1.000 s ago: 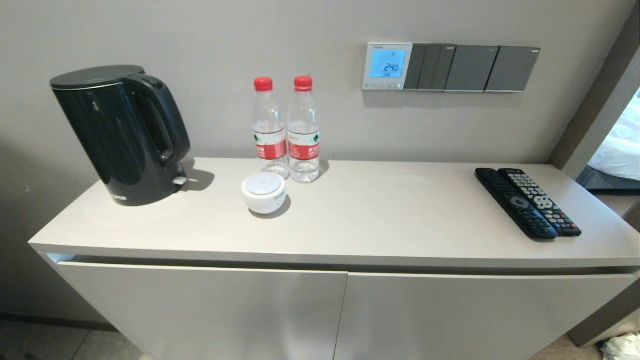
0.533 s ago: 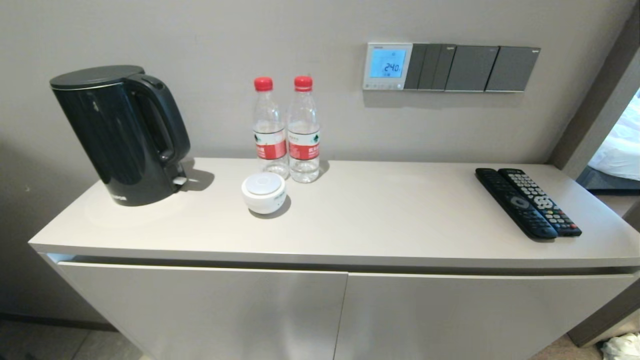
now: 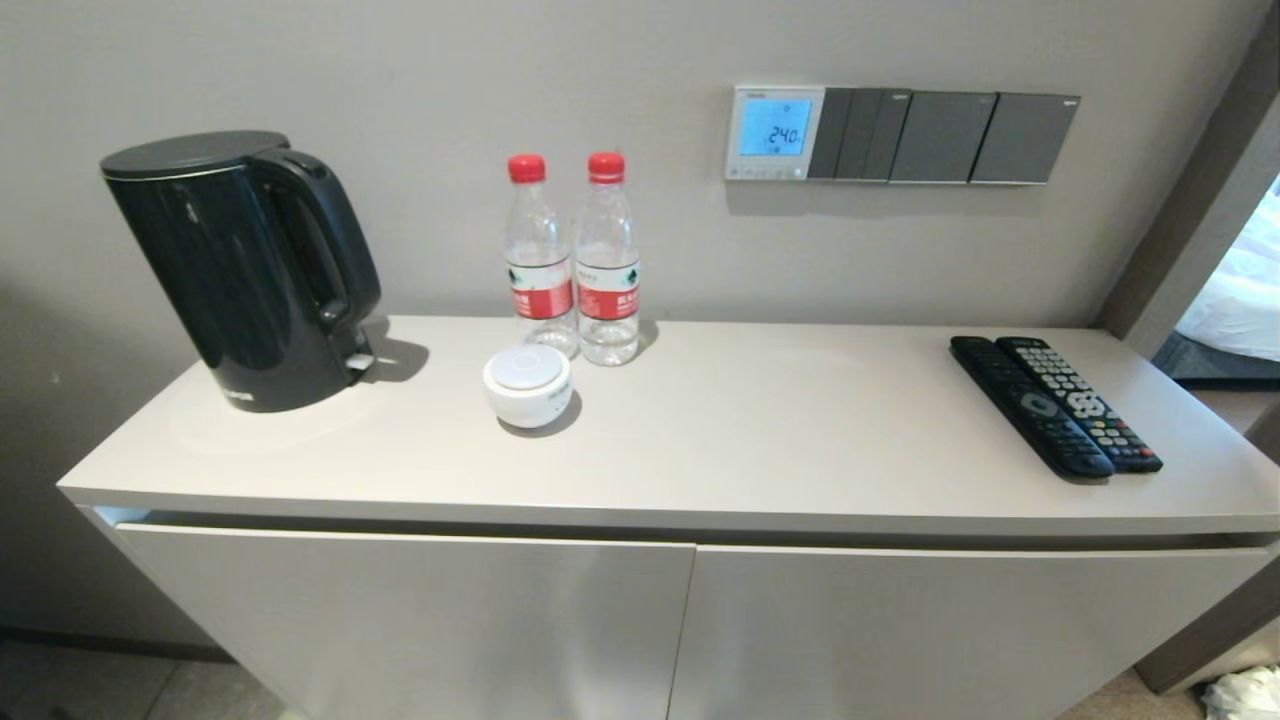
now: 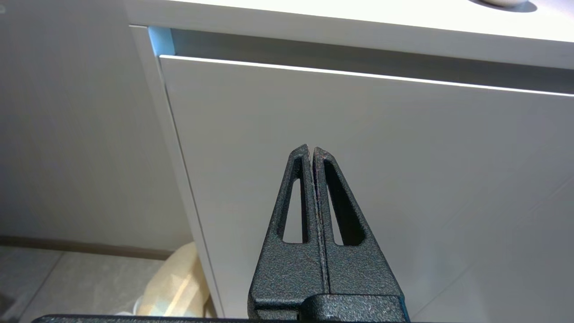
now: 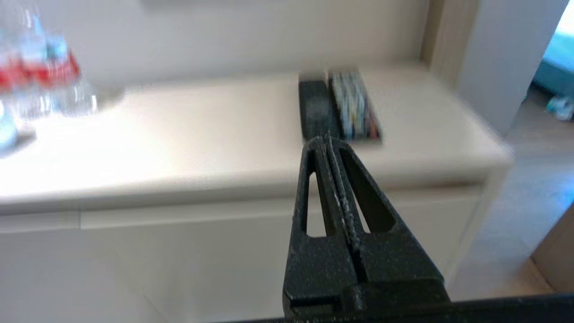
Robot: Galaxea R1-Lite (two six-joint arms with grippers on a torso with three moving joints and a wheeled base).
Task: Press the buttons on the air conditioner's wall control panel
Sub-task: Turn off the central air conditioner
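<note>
Soft, even indoor light fills the room. My right wrist view is smeared with blur: beyond my closed right fingers [image 5: 334, 188] the remotes [image 5: 339, 106] and bottles [image 5: 42, 80] lose their edges. Past my closed left fingers [image 4: 298, 202] the cabinet door [image 4: 403, 179] is sharp. The kettle [image 3: 240, 265] casts a soft shadow.

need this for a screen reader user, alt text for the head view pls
A white wall control panel with a lit blue screen, buttons along its lower edge, beside dark grey switch plates, hangs above a pale cabinet. On it: black kettle, two water bottles, two remotes. No gripper shows.
</note>
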